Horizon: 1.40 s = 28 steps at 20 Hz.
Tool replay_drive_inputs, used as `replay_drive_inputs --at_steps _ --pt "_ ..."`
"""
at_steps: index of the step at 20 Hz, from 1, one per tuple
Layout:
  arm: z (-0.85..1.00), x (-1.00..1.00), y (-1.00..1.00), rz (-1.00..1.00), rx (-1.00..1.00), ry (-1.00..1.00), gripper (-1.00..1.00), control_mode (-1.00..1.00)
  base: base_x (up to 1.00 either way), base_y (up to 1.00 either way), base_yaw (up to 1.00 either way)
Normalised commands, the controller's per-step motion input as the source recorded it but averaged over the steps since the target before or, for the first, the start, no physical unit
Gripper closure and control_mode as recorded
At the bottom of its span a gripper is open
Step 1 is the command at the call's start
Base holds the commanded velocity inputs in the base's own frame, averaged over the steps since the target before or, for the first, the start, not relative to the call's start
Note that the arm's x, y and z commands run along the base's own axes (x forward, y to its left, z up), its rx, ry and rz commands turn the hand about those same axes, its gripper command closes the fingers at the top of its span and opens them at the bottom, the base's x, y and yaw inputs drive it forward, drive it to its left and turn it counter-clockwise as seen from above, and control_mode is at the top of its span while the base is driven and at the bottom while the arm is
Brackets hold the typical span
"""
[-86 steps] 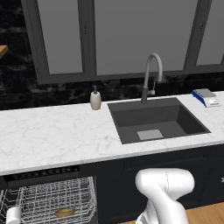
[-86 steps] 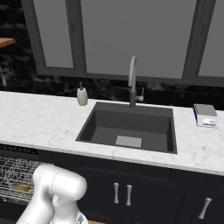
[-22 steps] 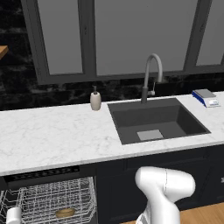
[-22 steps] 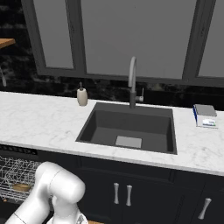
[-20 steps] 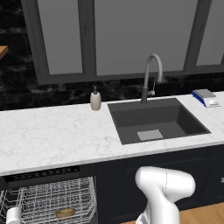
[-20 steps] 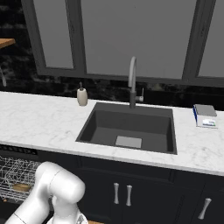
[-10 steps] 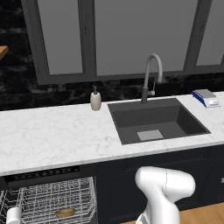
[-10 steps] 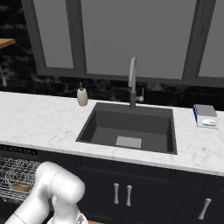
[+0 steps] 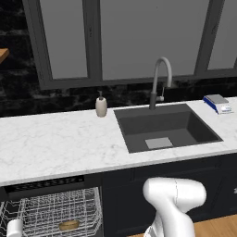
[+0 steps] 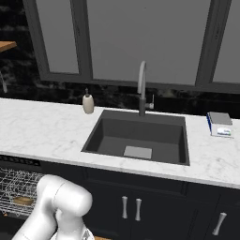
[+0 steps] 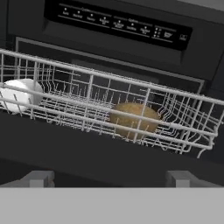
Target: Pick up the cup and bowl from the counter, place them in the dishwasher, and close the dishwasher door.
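- The desk (image 9: 55,143) is a long white slab with a dark sink. No cup or bowl sits on it.
- The dishwasher (image 11: 118,26) is open, and its white wire rack (image 11: 100,109) is pulled out toward the hand.
- The door (image 11: 87,153) is the flat dark panel lying low, between the fingers and the rack. I think closing it is the step left, so the fingers must get under its edge and swing it up.
- The bowl (image 11: 132,120) sits in the rack, straight ahead of the fingers.
- The cup (image 11: 19,95) lies on its side in the rack, well apart from the bowl, off to the left in the hand view.
- The fingers (image 11: 39,178) are spread wide and hold nothing.
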Motion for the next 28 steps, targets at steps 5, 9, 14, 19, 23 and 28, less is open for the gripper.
replay_drive_inputs --at_steps 5,9,14,19,23,28 --pt "-0.50 1.00 -0.77 -0.17 0.03 -0.21 -1.00 -1.00 0.00 0.00 0.00" --pt "-0.57 1.00 -0.98 -0.18 0.16 -0.25 -1.00 -1.00 0.00 0.00 0.00" --pt "-0.63 0.97 -1.00 -0.22 0.22 -0.26 -1.00 -1.00 0.00 0.00 0.00" --pt "-0.64 1.00 -0.96 -0.21 0.22 -0.24 -1.00 -1.00 0.00 0.00 0.00" --pt "-0.64 1.00 -0.91 -0.21 0.18 -0.17 -1.00 -1.00 0.00 0.00 0.00" --pt "-0.71 1.00 -0.92 -0.23 0.17 -0.11 -1.00 -1.00 0.00 0.00 0.00"
